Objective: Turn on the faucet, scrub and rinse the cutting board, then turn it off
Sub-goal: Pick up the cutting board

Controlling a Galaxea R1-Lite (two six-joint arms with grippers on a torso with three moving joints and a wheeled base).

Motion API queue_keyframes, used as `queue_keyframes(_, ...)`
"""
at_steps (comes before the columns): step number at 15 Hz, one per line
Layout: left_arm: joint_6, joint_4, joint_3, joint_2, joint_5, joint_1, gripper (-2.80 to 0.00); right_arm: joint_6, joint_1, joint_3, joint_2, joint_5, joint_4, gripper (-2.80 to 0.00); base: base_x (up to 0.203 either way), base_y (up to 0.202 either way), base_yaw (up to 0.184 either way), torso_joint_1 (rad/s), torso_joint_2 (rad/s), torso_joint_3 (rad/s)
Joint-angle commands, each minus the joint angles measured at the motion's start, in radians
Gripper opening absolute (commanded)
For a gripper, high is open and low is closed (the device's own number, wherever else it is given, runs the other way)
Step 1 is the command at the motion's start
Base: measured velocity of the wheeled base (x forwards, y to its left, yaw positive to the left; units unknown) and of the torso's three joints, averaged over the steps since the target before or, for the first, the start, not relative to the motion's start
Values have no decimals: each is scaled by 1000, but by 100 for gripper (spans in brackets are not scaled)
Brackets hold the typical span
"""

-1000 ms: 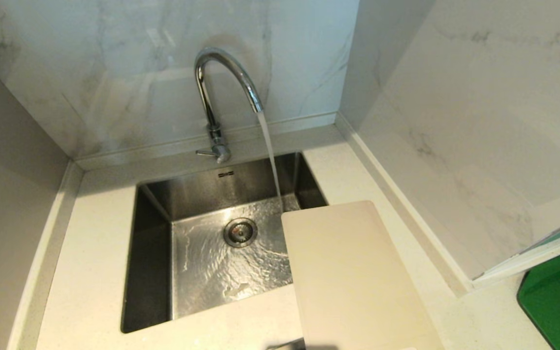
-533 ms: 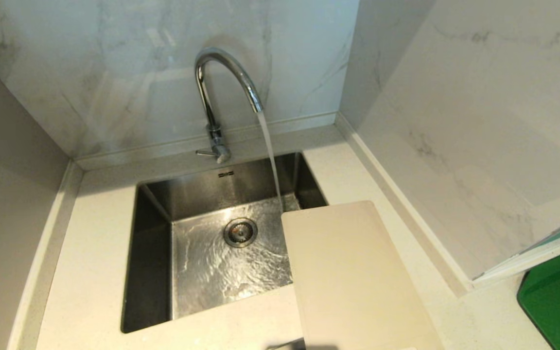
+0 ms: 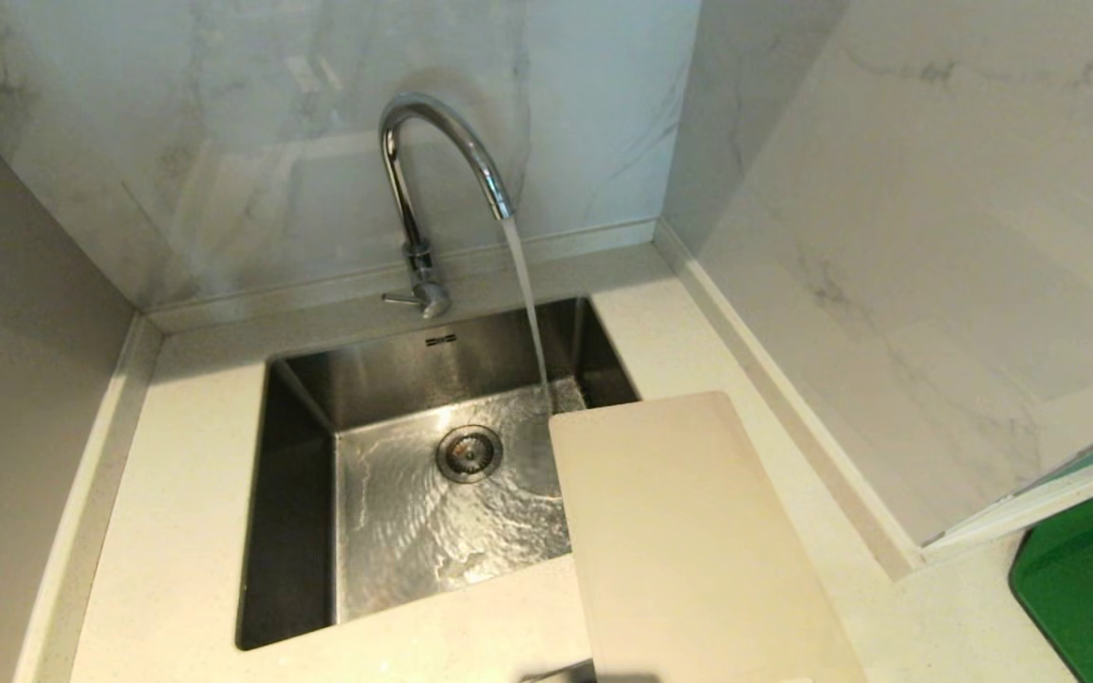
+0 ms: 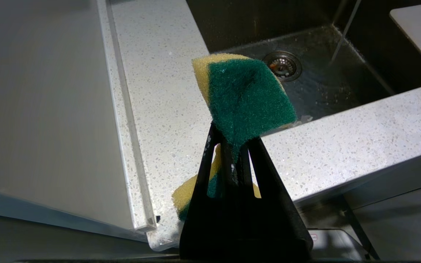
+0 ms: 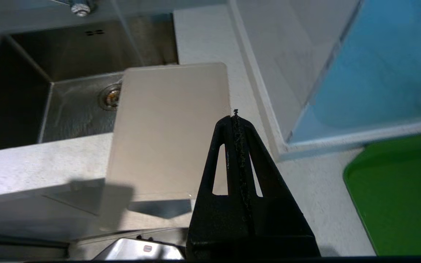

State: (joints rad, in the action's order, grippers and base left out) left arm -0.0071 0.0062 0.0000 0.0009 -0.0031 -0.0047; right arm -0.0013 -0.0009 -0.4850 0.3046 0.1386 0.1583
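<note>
The chrome faucet (image 3: 433, 161) stands behind the steel sink (image 3: 300, 493), and a stream of water runs from its spout into the basin. The cream-white cutting board (image 3: 689, 541) lies on the counter at the sink's right, its far corner over the basin; it also shows as the board (image 5: 166, 128). My left gripper (image 4: 234, 140) is shut on a yellow and green sponge (image 4: 247, 95), held over the counter's front edge near the sink. My right gripper (image 5: 236, 118) is shut and empty, over the near right part of the board. Neither arm is in the head view.
A dark green flat board (image 3: 1092, 579) lies on the counter at the far right, past a white wall panel (image 3: 1030, 503). Marble walls close in the back and right. The sink's drain (image 3: 469, 452) lies under rippling water. The counter's left strip (image 3: 186, 512) is bare.
The faucet, the running water and the cutting board stay as they were in the head view. Only the ripples on the sink's floor shift.
</note>
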Motion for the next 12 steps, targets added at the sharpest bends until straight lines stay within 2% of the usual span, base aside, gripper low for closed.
queue_keyframes(1,-1,0,0,1,0,0,-280,-2,0,-131,233,34,4,-280,0,0,0,0,0,0)
queue_keyframes(4,-1,0,0,1,0,0,-280,-5,1,-302,463,72,37,-280,0,0,0,0,0,0)
queue_keyframes(8,-1,0,0,1,0,0,-280,-35,1,-567,732,72,212,-280,0,0,0,0,0,0)
queue_keyframes(11,-1,0,0,1,0,0,-280,-120,3,-609,817,-4,295,-280,0,0,0,0,0,0)
queue_keyframes(12,-1,0,0,1,0,0,-280,-120,0,-591,811,-6,296,-280,0,0,0,0,0,0)
